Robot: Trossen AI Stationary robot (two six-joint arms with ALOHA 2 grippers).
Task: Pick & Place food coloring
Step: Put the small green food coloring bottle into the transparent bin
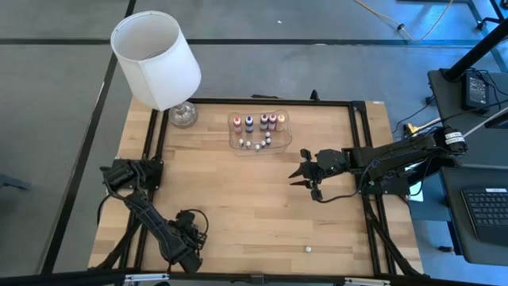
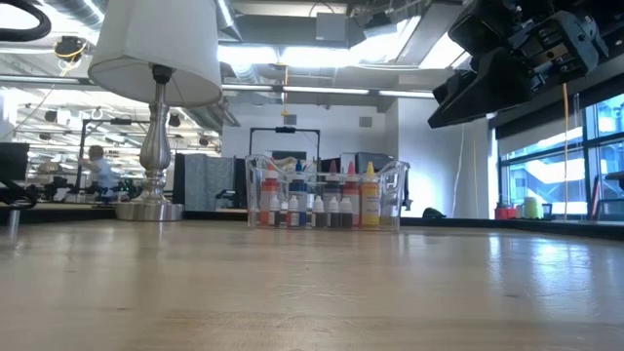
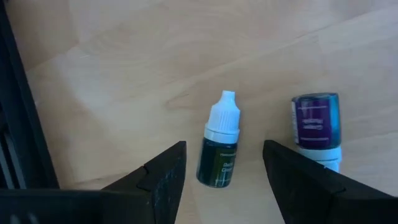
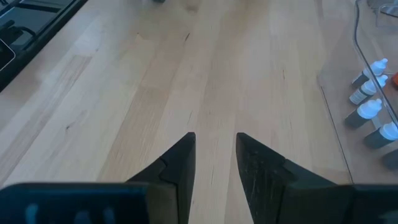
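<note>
A dark green food coloring bottle [image 3: 217,155] with a white tip lies on its side on the wooden table. My left gripper [image 3: 224,146], near the table's front left [image 1: 190,237], points down over it, open, one finger on each side and not touching. A purple bottle [image 3: 316,124] lies just outside one finger. Several more bottles stand upright in the clear tray [image 1: 238,141] at the far middle [image 2: 327,200]. My right gripper [image 1: 305,171] hovers open at a narrow gap [image 4: 215,142] right of the table's middle, holding nothing.
A white-shaded lamp [image 1: 157,57] stands at the far left corner. A tiny whitish thing [image 1: 308,249] lies near the front edge. A black frame [image 1: 361,159] runs around the table. Bare wood lies between the tray and the front edge.
</note>
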